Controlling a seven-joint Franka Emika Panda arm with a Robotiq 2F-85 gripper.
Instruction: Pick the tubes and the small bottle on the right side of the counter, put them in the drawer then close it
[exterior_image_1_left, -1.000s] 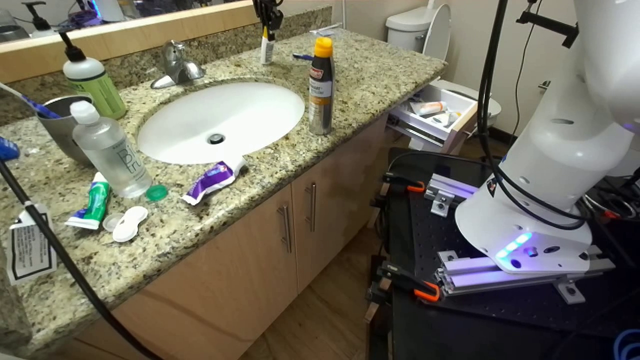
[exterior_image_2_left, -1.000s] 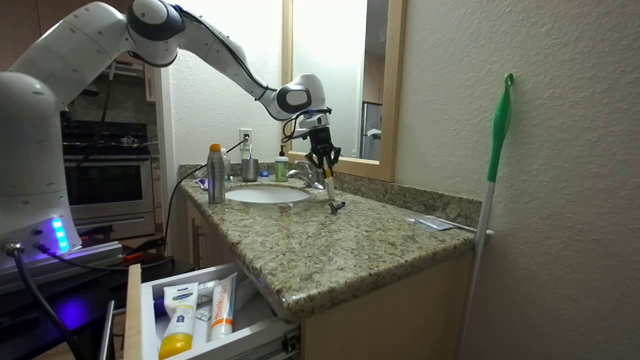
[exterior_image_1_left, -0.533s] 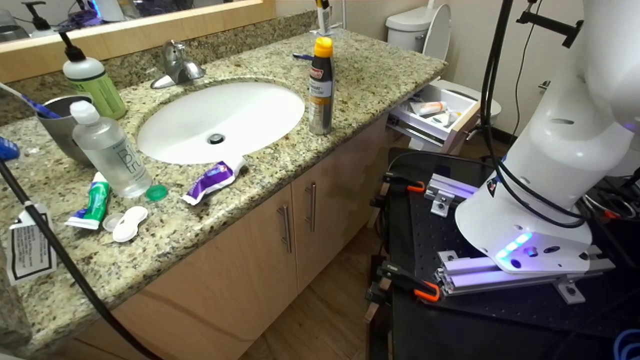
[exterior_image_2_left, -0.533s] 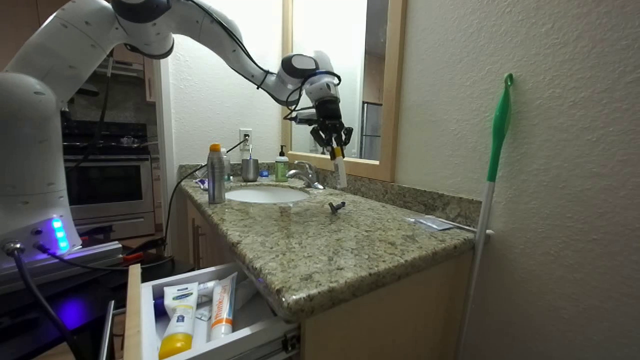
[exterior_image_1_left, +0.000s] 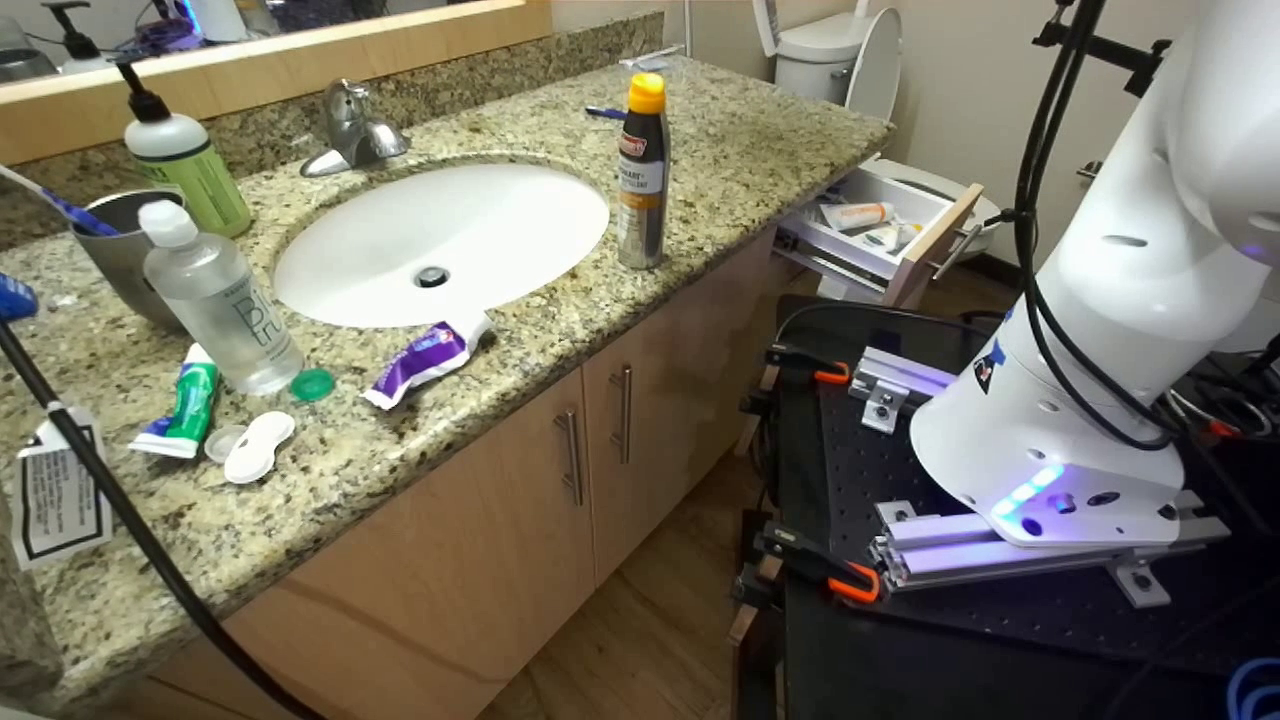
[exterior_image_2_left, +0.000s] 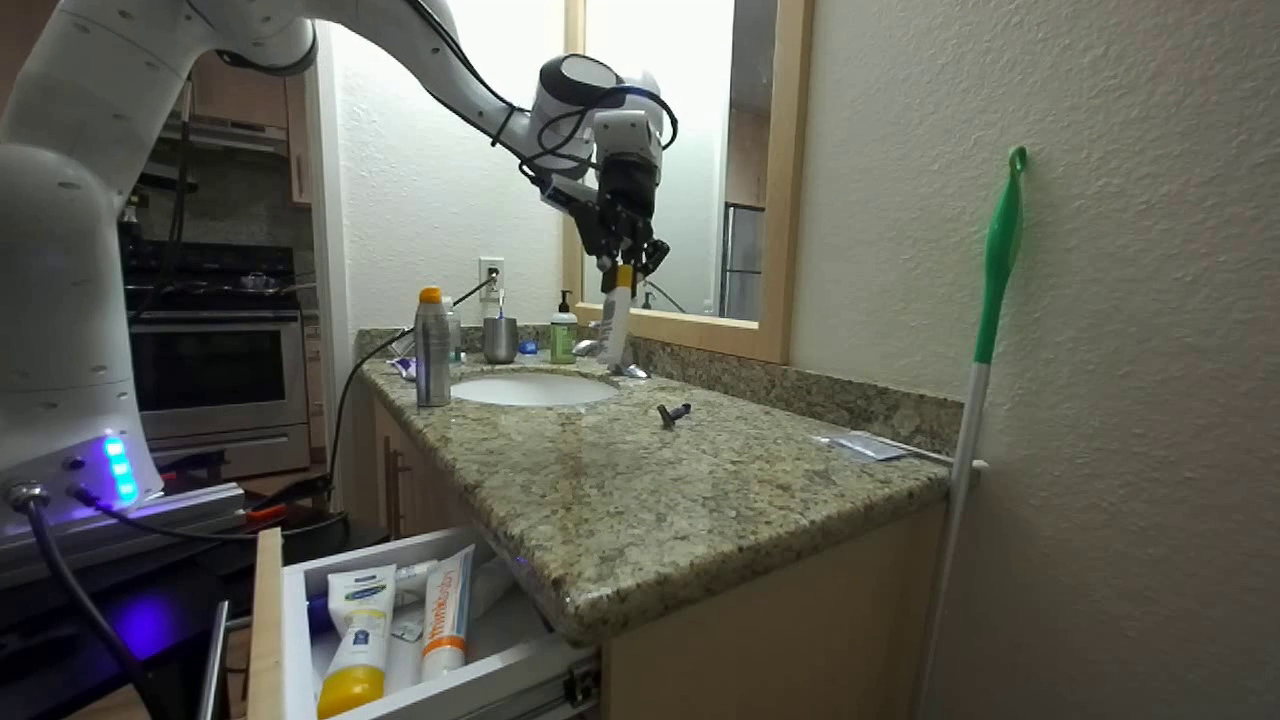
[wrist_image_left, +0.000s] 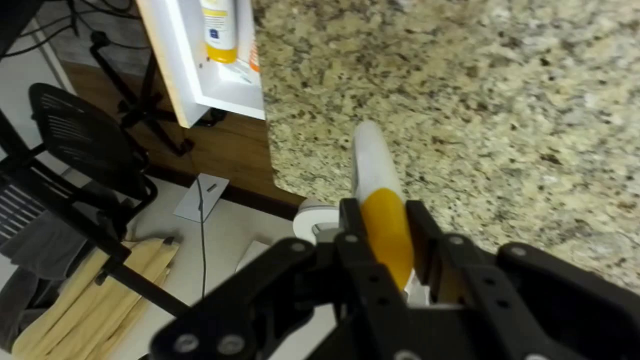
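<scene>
Above the granite counter (exterior_image_2_left: 640, 500), the near-closed black gripper (wrist_image_left: 383, 206) pinches a slim white bottle (exterior_image_2_left: 616, 320), likely light, by its stiff-looking yellow cap (wrist_image_left: 386, 235).

One drawer (exterior_image_2_left: 268, 610), one counter (exterior_image_2_left: 620, 500), one sink (exterior_image_1_left: 480, 230)
Inside the drawer, one yellow-capped squeeze tube (exterior_image_2_left: 362, 625) and one orange-banded squeeze tube (exterior_image_2_left: 447, 608), smaller items (exterior_image_2_left: 410, 580) too unclear to count; on the counter, one purple-and-white tube (exterior_image_1_left: 428, 360), one green tube (exterior_image_1_left: 193, 405), one tall spray can (exterior_image_1_left: 642, 195), one clear bottle (exterior_image_1_left: 225, 320), one pump bottle (exterior_image_1_left: 195, 180), one grey tumbler (exterior_image_1_left: 125, 265) with one toothbrush (exterior_image_1_left: 85, 218), one contact lens case (exterior_image_1_left: 258, 447), one green cap (exterior_image_1_left: 312, 385), one razor (exterior_image_2_left: 680, 411); above it, one white-and-yellow container (exterior_image_2_left: 616, 325); below, two cabinet handles (exterior_image_1_left: 573, 457).
</scene>
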